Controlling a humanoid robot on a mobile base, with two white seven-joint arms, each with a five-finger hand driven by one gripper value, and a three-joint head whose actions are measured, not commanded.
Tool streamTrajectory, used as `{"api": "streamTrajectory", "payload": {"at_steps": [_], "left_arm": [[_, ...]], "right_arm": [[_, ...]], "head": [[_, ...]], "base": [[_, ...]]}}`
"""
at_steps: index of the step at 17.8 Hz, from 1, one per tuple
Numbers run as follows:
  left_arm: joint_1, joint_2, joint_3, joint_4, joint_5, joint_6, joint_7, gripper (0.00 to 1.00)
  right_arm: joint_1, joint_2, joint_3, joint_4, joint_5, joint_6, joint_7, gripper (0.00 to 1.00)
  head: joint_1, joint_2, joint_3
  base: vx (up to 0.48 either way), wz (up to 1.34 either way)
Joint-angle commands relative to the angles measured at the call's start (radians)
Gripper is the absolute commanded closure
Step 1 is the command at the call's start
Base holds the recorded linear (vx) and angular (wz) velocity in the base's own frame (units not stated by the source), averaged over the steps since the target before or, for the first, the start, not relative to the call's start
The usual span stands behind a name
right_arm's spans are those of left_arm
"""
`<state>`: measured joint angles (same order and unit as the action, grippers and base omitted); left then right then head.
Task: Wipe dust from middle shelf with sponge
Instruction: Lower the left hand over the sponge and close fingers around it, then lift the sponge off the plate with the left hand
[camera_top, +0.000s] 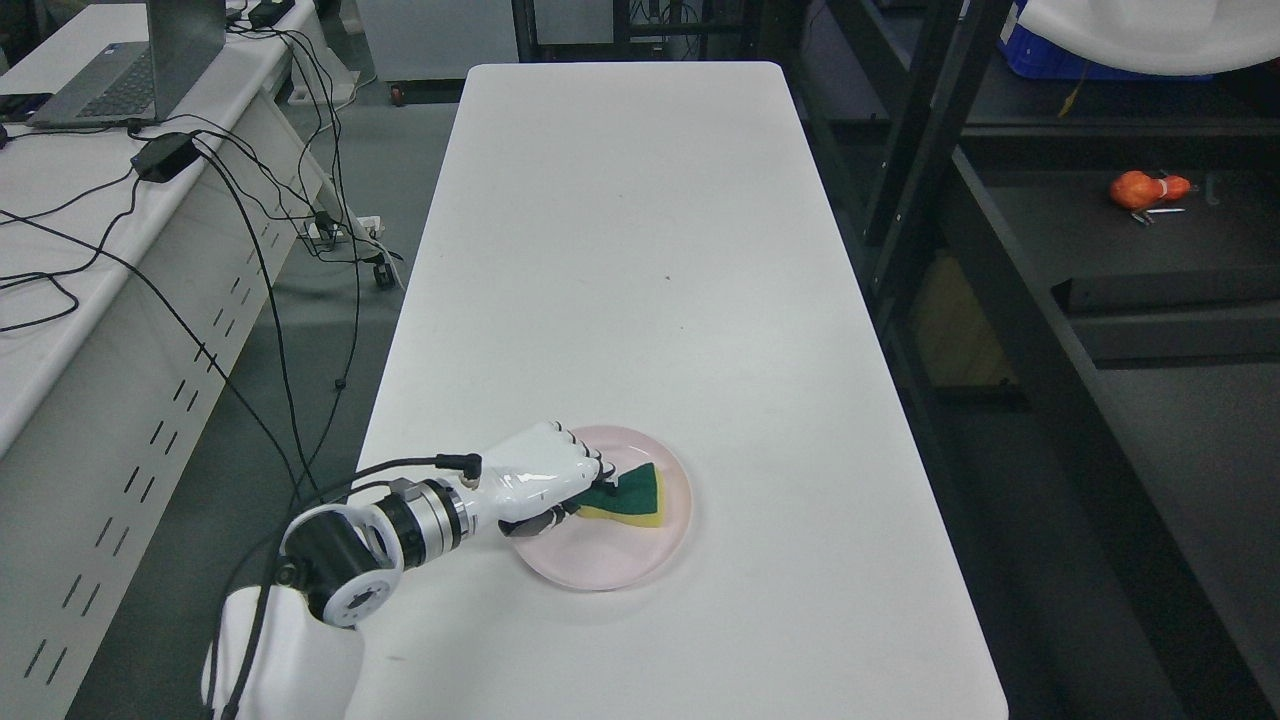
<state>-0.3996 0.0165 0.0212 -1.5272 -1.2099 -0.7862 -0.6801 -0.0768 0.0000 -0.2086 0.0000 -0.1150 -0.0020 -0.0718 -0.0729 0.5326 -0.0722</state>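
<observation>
Left hand on sponge in pink plate

Head view, downward over table

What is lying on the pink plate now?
A green and yellow sponge lies on the pink plate. The left hand is closed on its left end, so that end and the plate under the hand are covered.
</observation>
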Motion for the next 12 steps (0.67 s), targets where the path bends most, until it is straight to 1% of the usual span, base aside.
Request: {"api": "streamTrajectory", "payload": {"at_steps": [1,2,4,8,10,12], "left_arm": [[0.007,0.001,0.118,0.075,0.145,0.001,-0.024,1.0],[0.005,0.001,0.141,0.075,0.154,0.001,-0.024,1.0],[-0.013,0.001,0.154,0.068,0.254,0.001,-0.027,1.0],[-0.103,0.001,0.164,0.012,0.433,0.001,-0.047,1.0],[-0.126,0.001,0.181,-0.001,0.501,0.001,-0.059,1.0],[-0.139,0.001,0.222,-0.001,0.536,0.001,-0.059,1.0]], "right_arm": [[-0.001,-0.017,0.0,-0.017,0.0,0.073,0.0,0.0],[0.0,-0.017,0.0,-0.017,0.0,0.073,0.0,0.0],[0.0,-0.017,0.0,-0.017,0.0,0.073,0.0,0.0],[0.0,-0.017,0.0,-0.017,0.0,0.073,0.0,0.0],[0.0,-0.017,0.0,-0.017,0.0,0.073,0.0,0.0],[-0.001,-0.017,0.0,-0.017,0.0,0.073,-0.002,0.0]], "head": [[0.0,0.0,0.0],[0.0,0.0,0.0],[0.0,0.0,0.0],[0.0,0.0,0.0],[0.0,0.0,0.0],[0.0,0.0,0.0]], "base": [[0.027,0.0],[0.027,0.0],[0.022,0.0],[0.014,0.0],[0.0,0.0],[0.0,0.0]]}}
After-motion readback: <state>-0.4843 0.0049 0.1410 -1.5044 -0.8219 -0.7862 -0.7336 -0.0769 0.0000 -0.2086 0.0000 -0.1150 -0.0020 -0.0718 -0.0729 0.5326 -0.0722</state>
